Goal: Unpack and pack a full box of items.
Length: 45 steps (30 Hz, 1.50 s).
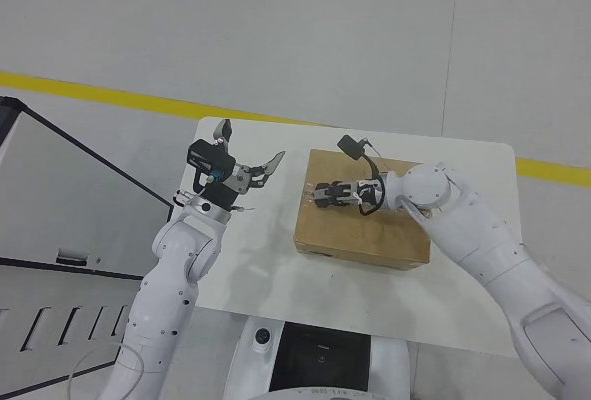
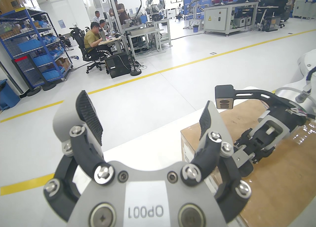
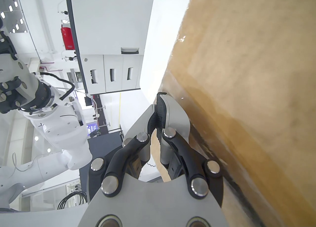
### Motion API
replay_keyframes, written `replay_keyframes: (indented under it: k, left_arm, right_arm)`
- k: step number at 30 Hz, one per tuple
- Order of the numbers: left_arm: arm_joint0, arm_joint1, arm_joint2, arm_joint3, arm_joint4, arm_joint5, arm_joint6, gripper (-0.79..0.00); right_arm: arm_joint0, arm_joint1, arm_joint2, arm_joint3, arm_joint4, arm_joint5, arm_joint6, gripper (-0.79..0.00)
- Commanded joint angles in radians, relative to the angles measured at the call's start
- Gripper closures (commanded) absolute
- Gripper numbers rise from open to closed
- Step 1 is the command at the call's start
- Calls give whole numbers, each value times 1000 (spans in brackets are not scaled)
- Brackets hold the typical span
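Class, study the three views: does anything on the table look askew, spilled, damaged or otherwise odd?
Nothing stands out. The cardboard box sits closed and flat on the white table, with no dents or spills visible. The right gripper lies shut against the box's top near one edge. The left gripper is open beside the box.

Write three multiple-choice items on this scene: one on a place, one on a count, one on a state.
1. Where is the right gripper relative to the box?
A beside it
B above its top
C inside it

2. How many boxes stand on the table?
A one
B two
C three

3. How is the left gripper?
A shut on tape
B shut, empty
C open

Answers: 1 B, it lies over the closed cardboard top; 2 A, a single brown box shows; 3 C, its jaws stand wide apart with nothing between.
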Motion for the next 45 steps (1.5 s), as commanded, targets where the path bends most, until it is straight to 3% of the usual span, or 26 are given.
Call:
replay_keyframes:
  k: [1,9,24,45]
  left_arm:
    - [0,0,0,0,0,0,0,-785]
    - [0,0,0,0,0,0,0,-785]
    - [0,0,0,0,0,0,0,-785]
    - [0,0,0,0,0,0,0,-785]
  right_arm:
    - [-5,2,10,7,-4,1,1,0]
    - [-61,35,91,-24,-23,-2,12,0]
    - [-244,122,304,-204,-84,47,25,0]
    - [-485,198,570,-342,-98,81,18,0]
